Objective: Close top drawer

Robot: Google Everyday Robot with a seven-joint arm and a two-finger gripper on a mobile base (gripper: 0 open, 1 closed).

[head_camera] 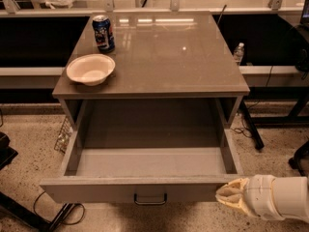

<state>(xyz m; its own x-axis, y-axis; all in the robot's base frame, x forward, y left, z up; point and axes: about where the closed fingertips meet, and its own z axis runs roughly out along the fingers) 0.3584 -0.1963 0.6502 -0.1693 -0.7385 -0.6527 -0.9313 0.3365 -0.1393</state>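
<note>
The gripper [231, 195], closed and empty, hovers just beside the open top drawer's [96, 191] right end; the desk's [164, 57] front edge lies beyond.

The scene is viewed downward from in front, high up and centred on the cabinet, with the gripper [228, 195] off to the right.

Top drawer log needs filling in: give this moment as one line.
top drawer: wide open | gripper: lower right, beside drawer front's right end | cabinet top: bowl, can
</note>
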